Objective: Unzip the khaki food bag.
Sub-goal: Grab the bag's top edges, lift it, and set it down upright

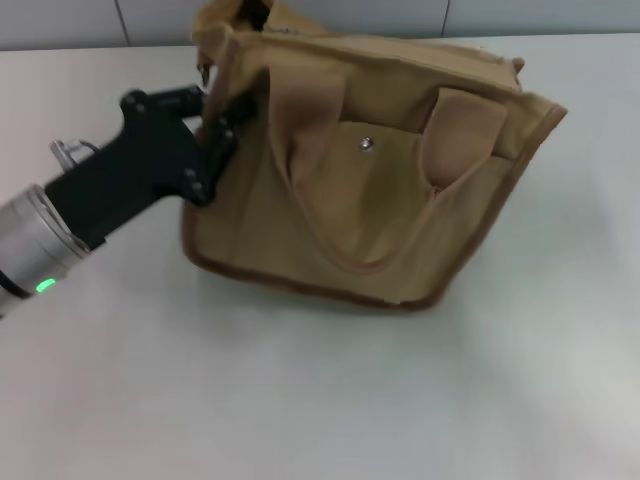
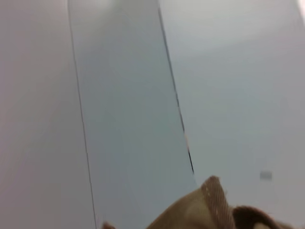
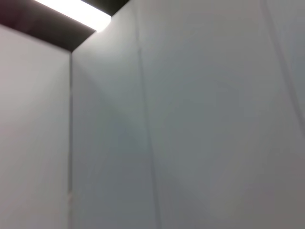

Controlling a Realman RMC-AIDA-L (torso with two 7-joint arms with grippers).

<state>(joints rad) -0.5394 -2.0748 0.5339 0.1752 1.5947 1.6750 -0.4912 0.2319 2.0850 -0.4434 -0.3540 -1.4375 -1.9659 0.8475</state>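
The khaki food bag (image 1: 400, 190) stands on the white table, a boxy tan tote with a silver snap (image 1: 367, 144) on its front pocket, one wide handle folded down over the front and brown base trim. My left gripper (image 1: 215, 110) is at the bag's left end, near the top. Its black fingers are closed on the fabric edge there, and that corner is pulled up. A bit of tan fabric (image 2: 209, 210) shows in the left wrist view. The top zipper is mostly hidden behind the front rim. My right gripper is out of view.
The white table (image 1: 320, 400) spreads in front of and to the right of the bag. A tiled wall (image 1: 80, 20) runs along the back. Both wrist views show mostly wall panels.
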